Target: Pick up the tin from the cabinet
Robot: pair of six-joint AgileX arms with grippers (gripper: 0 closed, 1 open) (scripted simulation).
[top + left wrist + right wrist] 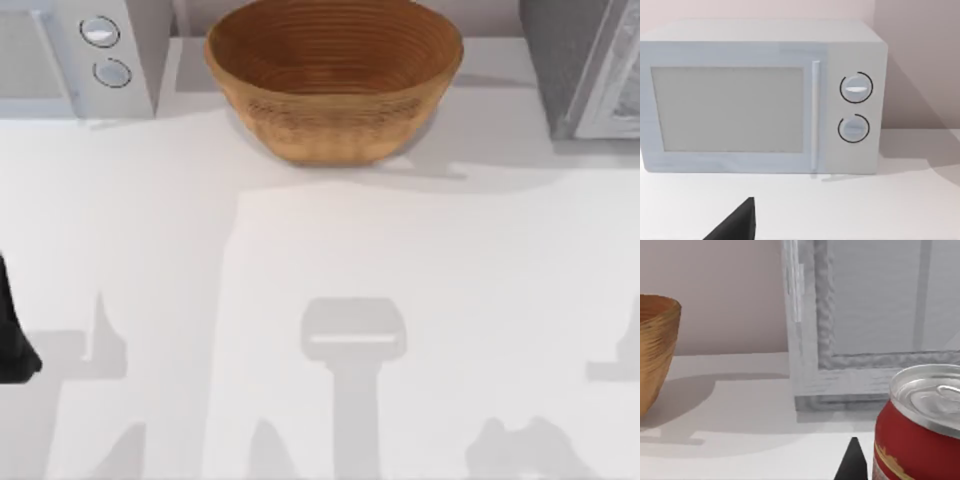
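Note:
The tin [912, 440] is a red drink can with a silver lid, standing upright very close in the right wrist view. It is just in front of the grey cabinet [865, 315] and beside a dark part of my right gripper [854, 464]. I cannot tell whether the two touch. In the top view the cabinet [590, 60] stands at the back right corner of the table. My left arm [15, 335] sits at the far left edge. A dark part of the left gripper [735, 225] points toward the microwave.
A large wooden bowl [335, 80] stands at the back middle of the white table [320, 250], left of the cabinet, and its side [652, 345] appears in the right wrist view. A white microwave [70, 50] with two dials [856, 107] fills the back left corner.

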